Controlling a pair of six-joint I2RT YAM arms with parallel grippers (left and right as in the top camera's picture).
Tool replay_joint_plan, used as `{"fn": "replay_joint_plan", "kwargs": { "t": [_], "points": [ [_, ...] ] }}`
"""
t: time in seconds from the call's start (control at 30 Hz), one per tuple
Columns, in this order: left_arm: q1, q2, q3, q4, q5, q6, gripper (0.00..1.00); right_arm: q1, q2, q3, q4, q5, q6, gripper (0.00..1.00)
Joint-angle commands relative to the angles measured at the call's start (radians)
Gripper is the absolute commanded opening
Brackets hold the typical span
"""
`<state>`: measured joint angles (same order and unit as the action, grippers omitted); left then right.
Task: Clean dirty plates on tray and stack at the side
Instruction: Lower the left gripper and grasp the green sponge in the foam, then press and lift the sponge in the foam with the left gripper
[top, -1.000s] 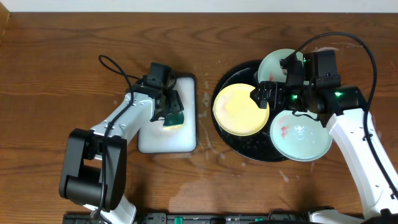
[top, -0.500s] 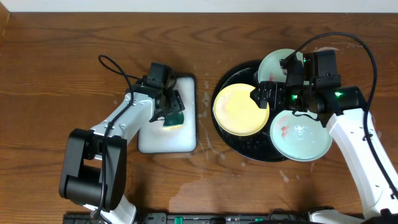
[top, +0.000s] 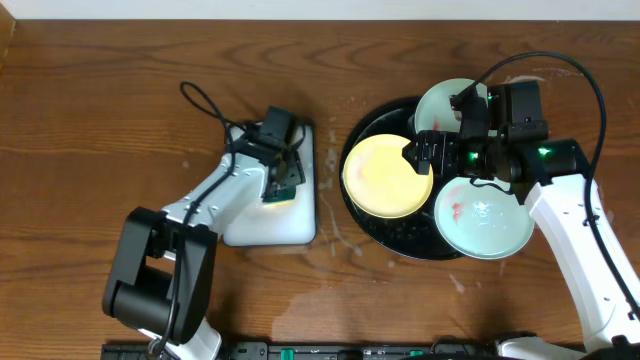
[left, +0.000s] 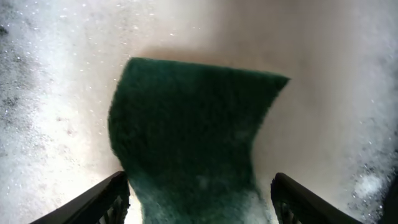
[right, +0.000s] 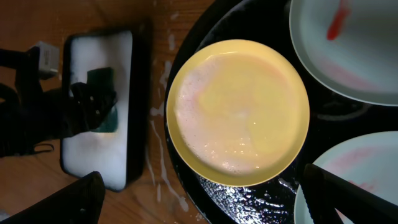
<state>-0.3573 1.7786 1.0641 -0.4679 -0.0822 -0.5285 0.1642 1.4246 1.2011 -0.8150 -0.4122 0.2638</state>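
The black tray (top: 400, 243) holds three plates. The pale yellow plate (top: 385, 178) lies at its left, filmed with suds. One mint plate (top: 445, 100) lies at the back. The other mint plate (top: 487, 222) lies at the front right with red smears. My right gripper (top: 425, 152) hovers open and empty above the yellow plate (right: 239, 112), with the tray's wet bottom (right: 249, 199) below it. My left gripper (top: 283, 170) is over the white foam tray (top: 268, 225), part open around a green sponge (left: 193, 130) that curls between its fingers (left: 199, 180).
The foam tray (right: 99, 155) sits left of the black tray on the wooden table. White splashes mark the wood between them (top: 330, 215). A black cable (top: 200, 100) loops behind the left arm. Another cable (top: 590, 85) arcs over the right arm.
My left arm has swung to the right and back over the foam tray, pivoting about the sponge. The right arm and the plates have not moved.
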Motion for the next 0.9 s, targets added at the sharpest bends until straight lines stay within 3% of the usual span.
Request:
{"fn": "replay_joint_plan", "kwargs": {
  "t": [0.0,0.5,0.73,0.87],
  "points": [
    [-0.001,0.017,-0.015,-0.005,-0.069,-0.046,0.74,0.008,-0.009,0.001,-0.005,-0.011,0.013,0.99],
    [-0.001,0.072,-0.015,0.003,-0.039,-0.113,0.71,0.008,-0.009,0.0,-0.048,-0.011,0.013,0.99],
    [0.018,0.032,-0.011,-0.002,-0.042,-0.112,0.36,0.008,-0.009,0.0,-0.05,-0.011,0.013,0.99],
    [0.036,-0.042,-0.008,-0.013,-0.042,-0.112,0.27,0.008,-0.009,0.0,-0.049,-0.011,0.013,0.99]
  ]
}}
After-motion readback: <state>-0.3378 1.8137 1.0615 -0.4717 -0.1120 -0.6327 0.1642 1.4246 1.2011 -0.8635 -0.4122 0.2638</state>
